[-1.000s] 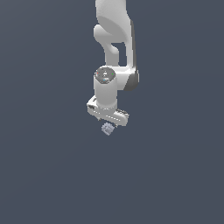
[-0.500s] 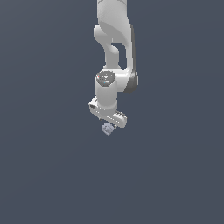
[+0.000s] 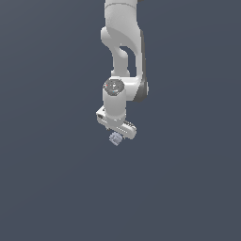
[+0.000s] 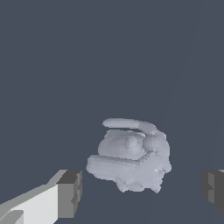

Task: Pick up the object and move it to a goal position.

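End effector (image 3: 116,133) lowered slightly over the last second, now poised directly above the object (image 3: 115,138) on the table (image 3: 56,179). Fingers (image 4: 70,192) spread wide at 9 and 3 o'clock of it, not touching. Grasp apparently imminent.

— Arm casing?
— The arm (image 3: 123,42) has smooth white shells with a soft satin sheen, plastic in look; a dark matt band runs down the side of the wrist housing, and a grey disc cap sits on the joint.

— Gripper?
— The gripper (image 3: 116,135) body is the same smooth white finish. In the wrist view the fingertips (image 4: 70,194) carry dark grey matt pads, flat-faced.

— The object?
— The object (image 4: 130,155) is pale lavender-grey, matt, lumpy and faceted, rough along its lower edge. Material cannot be told.

— Ground?
— The ground (image 3: 52,179) is uniform slate-grey, matt, without texture.
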Controlling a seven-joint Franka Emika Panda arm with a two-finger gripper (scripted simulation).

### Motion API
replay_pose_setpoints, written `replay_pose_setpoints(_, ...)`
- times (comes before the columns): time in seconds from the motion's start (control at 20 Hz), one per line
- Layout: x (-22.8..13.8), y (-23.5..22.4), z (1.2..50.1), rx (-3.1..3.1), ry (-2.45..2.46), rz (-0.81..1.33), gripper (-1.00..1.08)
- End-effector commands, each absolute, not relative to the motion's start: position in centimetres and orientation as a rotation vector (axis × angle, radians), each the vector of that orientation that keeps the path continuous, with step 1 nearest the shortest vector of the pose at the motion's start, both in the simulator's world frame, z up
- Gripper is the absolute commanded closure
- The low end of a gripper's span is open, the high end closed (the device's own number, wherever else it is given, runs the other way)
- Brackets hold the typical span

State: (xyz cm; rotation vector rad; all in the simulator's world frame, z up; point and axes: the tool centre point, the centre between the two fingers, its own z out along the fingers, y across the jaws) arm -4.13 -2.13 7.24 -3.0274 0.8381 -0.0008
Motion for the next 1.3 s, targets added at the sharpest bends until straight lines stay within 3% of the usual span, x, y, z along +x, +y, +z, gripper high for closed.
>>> replay_pose_setpoints(0.0,-4.2,-2.1,6.2,-3.027,0.840,0.001,-0.92)
replay_pose_setpoints(0.5,-4.2,-2.1,3.2,-3.026,0.844,0.000,-0.92)
replay_pose_setpoints(0.55,-4.2,-2.1,3.2,-3.026,0.844,0.000,1.08)
replay_pose_setpoints(1.25,-4.3,-2.3,3.7,-3.026,0.842,0.000,1.08)
